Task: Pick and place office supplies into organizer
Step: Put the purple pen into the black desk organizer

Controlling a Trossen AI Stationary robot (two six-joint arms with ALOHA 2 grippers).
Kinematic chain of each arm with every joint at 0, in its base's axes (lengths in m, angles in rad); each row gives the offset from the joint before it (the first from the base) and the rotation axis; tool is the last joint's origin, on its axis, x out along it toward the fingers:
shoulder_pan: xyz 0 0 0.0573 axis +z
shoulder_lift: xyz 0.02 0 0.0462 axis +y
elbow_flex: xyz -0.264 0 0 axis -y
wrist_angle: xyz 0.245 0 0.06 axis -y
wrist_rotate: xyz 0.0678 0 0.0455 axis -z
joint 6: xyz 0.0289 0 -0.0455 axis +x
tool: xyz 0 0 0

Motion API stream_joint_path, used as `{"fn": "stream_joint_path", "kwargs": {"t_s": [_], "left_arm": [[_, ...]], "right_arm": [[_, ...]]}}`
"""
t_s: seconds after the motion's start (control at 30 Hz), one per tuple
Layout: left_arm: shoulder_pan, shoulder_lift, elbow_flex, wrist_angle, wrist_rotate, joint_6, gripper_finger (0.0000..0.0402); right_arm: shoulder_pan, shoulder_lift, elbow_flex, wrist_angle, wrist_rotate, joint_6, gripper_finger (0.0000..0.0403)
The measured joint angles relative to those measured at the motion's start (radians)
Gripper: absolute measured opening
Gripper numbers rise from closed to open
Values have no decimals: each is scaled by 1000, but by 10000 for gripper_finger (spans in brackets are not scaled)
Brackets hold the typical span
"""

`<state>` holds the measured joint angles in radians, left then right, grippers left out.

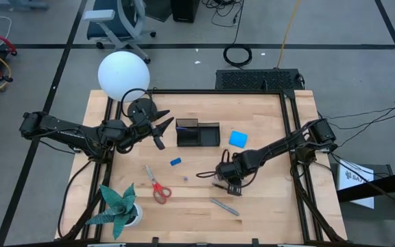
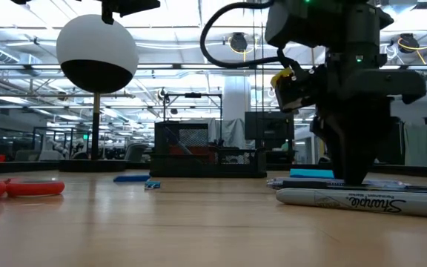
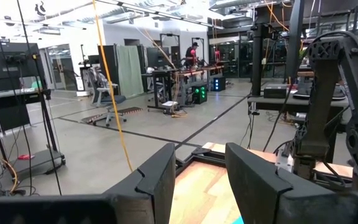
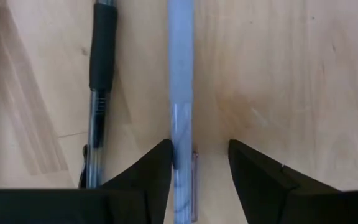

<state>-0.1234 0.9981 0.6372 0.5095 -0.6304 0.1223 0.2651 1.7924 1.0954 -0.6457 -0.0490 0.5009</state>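
Observation:
My right gripper (image 1: 228, 181) is down at the table and open. In the right wrist view its fingers (image 4: 146, 180) stand on either side of a pale purple-grey pen (image 4: 180, 87), with a black pen (image 4: 101, 68) lying beside it. The low view shows this gripper (image 2: 353, 174) standing on the pens behind a grey marker (image 2: 362, 200). My left gripper (image 1: 159, 130) hovers open above the table left of the black organizer (image 1: 197, 133). The blue pad (image 1: 238, 138), the tiny blue block (image 1: 175, 162) and the red-handled scissors (image 1: 158, 189) lie flat on the wood. My right gripper comes from above, pointing down, with its fingers across the pale pen (image 4: 180, 143), which lies flat on the table. The pen lies right against the inner edge of one finger (image 4: 160, 168); I cannot tell whether they touch. The other finger stands apart from it.
A grey marker (image 1: 223, 206) lies near the table's near edge. The green paper plant (image 1: 118, 206) stands at the near left corner. The lamp with its white globe (image 1: 123, 74) and round base (image 1: 140, 108) stands at the far left. Bare wood lies between scissors and pens.

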Motion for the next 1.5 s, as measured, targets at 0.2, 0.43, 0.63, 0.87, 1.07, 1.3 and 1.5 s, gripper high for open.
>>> {"fn": "stream_joint_path", "kwargs": {"t_s": [0.2,0.43,0.63,0.87,1.07,1.3,1.5], "left_arm": [[0,0,0,2,0,0,147],[0,0,0,3,0,0,147],[0,0,0,3,0,0,147],[0,0,0,3,0,0,147],[0,0,0,1,0,-1,147],[0,0,0,-2,0,-3,147],[0,0,0,-7,0,-4,147]], "right_arm": [[-11,3,0,-8,-1,-7,126],[-12,6,0,-15,-2,-37,51],[-17,6,0,-12,-5,-84,21],[-44,-1,2,-13,-58,-97,23],[-58,-11,29,-40,-63,-112,22],[-71,-79,54,-40,-60,-132,22],[-91,-199,56,-16,3,-158,22]]}}
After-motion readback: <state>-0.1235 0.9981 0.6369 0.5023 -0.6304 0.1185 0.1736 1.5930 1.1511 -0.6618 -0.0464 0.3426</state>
